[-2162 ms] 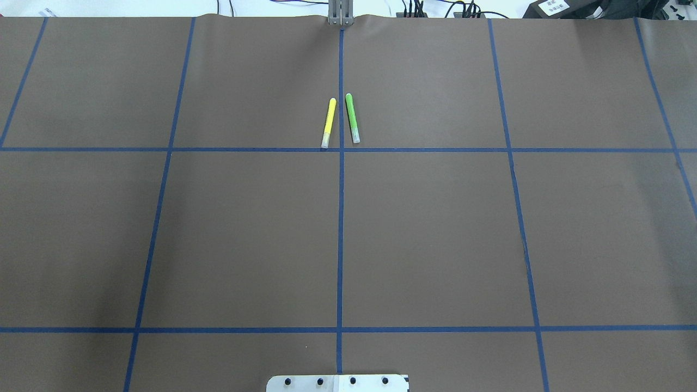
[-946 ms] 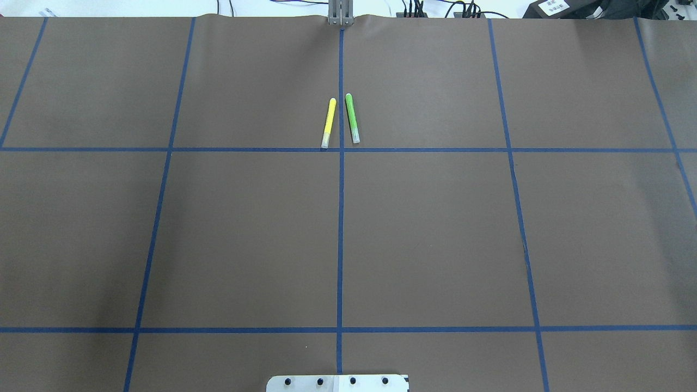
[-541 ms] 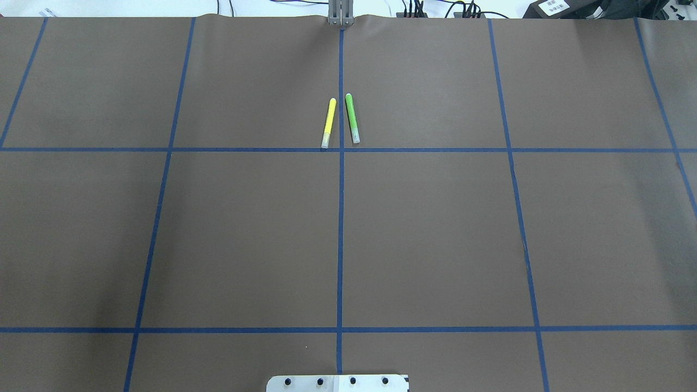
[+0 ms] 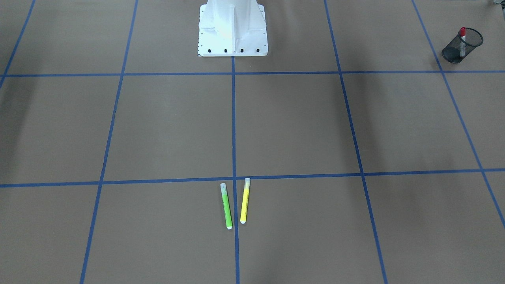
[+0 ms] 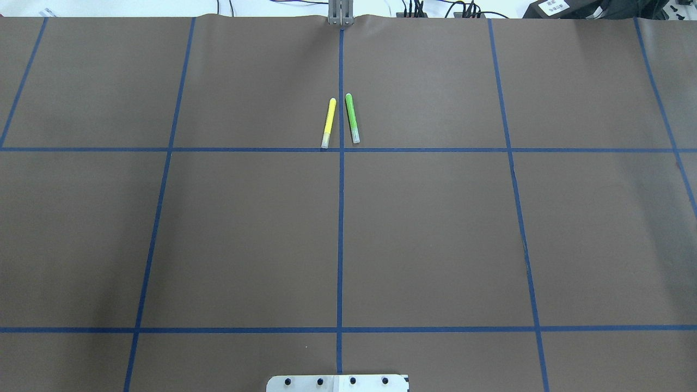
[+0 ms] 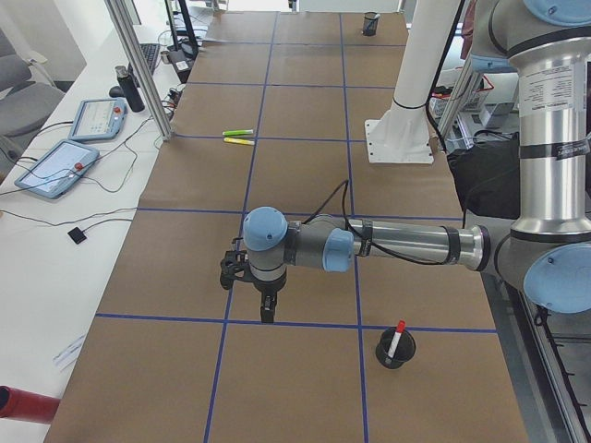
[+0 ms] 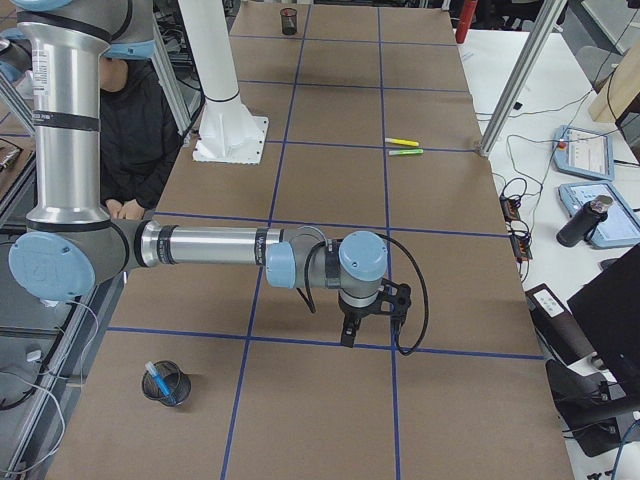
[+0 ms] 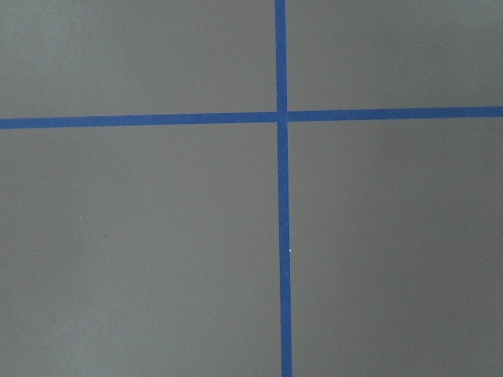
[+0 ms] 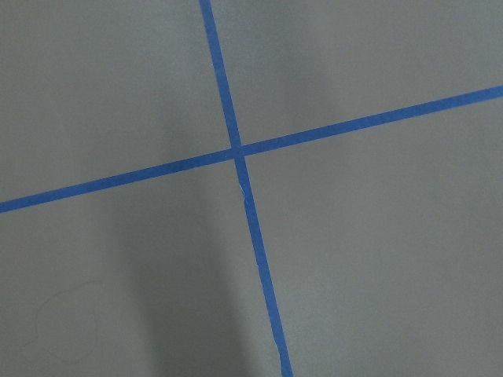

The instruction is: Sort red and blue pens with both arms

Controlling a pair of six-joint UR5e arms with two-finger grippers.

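The red pen [image 4: 462, 36] stands upright in a black mesh cup [image 4: 453, 54] at the table's corner on my left side; the exterior left view shows that red pen [image 6: 398, 337] in its cup [image 6: 383, 353] too. The blue pen [image 7: 158, 380] leans inside another mesh cup [image 7: 178, 385] on my right side. My left gripper [image 6: 268, 314] points down over a tape line, beside its cup. My right gripper [image 7: 345, 338] hangs likewise over a tape line. Whether either is open or shut I cannot tell. Both wrist views show only mat and blue tape crossings.
A green marker [image 5: 352, 118] and a yellow marker [image 5: 328, 123] lie side by side at the far middle, either side of the centre tape line. The white robot base [image 4: 232, 27] stands at the near edge. Tablets and cables lie beyond the far edge.
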